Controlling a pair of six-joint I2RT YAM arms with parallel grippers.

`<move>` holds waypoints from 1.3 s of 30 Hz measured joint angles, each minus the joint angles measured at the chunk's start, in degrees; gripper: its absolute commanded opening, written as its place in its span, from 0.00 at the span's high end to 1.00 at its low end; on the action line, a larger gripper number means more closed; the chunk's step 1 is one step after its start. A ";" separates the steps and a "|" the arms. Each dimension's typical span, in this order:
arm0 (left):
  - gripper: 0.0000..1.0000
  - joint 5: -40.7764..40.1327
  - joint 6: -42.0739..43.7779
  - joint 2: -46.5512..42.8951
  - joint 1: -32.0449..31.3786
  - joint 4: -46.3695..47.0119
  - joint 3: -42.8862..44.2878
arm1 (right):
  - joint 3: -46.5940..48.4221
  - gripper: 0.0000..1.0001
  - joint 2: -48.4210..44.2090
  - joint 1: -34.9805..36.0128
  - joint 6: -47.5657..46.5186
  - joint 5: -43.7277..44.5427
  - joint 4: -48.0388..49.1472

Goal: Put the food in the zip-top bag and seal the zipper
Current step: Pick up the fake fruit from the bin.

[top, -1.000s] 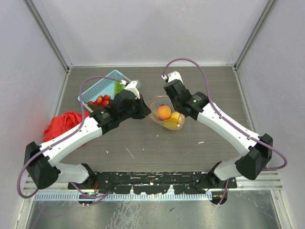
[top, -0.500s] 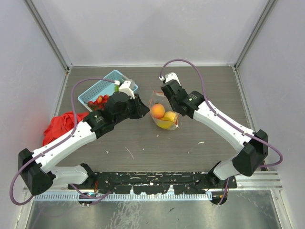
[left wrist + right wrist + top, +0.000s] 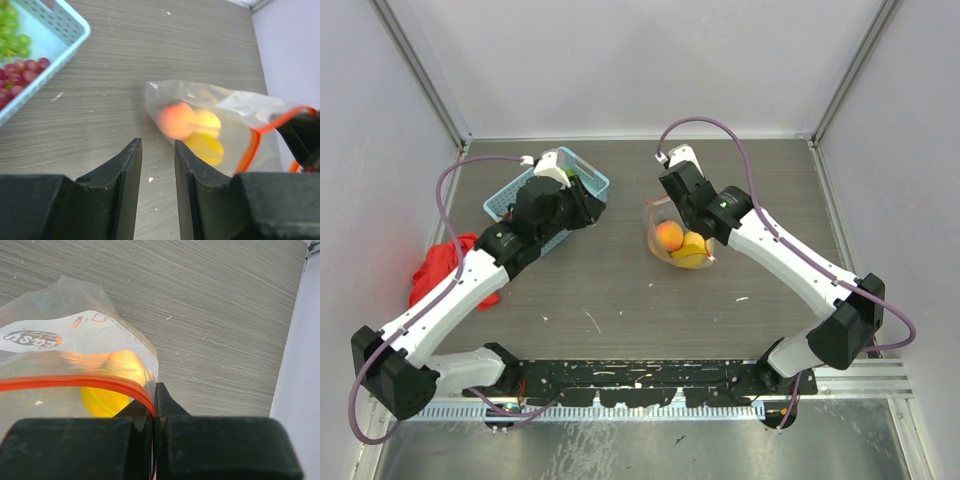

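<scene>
From above, the bag [image 3: 656, 213], holding peach [image 3: 668, 235] and lemon [image 3: 692, 251], lies on the table [image 3: 620, 290]; the left wrist view shows the left gripper [image 3: 156, 170] narrowly parted and empty near the basket's [image 3: 60, 30] grapes [image 3: 12, 35]; the right wrist view shows the right gripper [image 3: 154, 405] pinching the zipper [image 3: 75, 382], probably to keep the mouth open.

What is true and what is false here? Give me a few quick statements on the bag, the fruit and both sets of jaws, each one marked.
1. The right jaws are shut on the bag's red-orange zipper strip. True.
2. The peach and the lemon are inside the bag. True.
3. The left jaws hold a grape. False: they are empty and slightly apart.
4. The green grapes are in the bag. False: they lie in the blue basket.
</scene>
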 measured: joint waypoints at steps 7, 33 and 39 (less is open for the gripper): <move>0.60 0.22 1.60 6.21 7.74 -0.20 1.92 | 0.37 0.99 0.00 0.00 -0.74 1.51 -0.94; 0.31 2.23 18.64 47.69 24.98 -9.09 33.48 | 0.52 0.99 1.03 0.00 -1.14 1.40 -2.05; 0.29 5.20 19.52 56.57 26.43 -11.37 42.14 | 0.52 0.98 1.03 0.00 -1.18 1.38 -2.16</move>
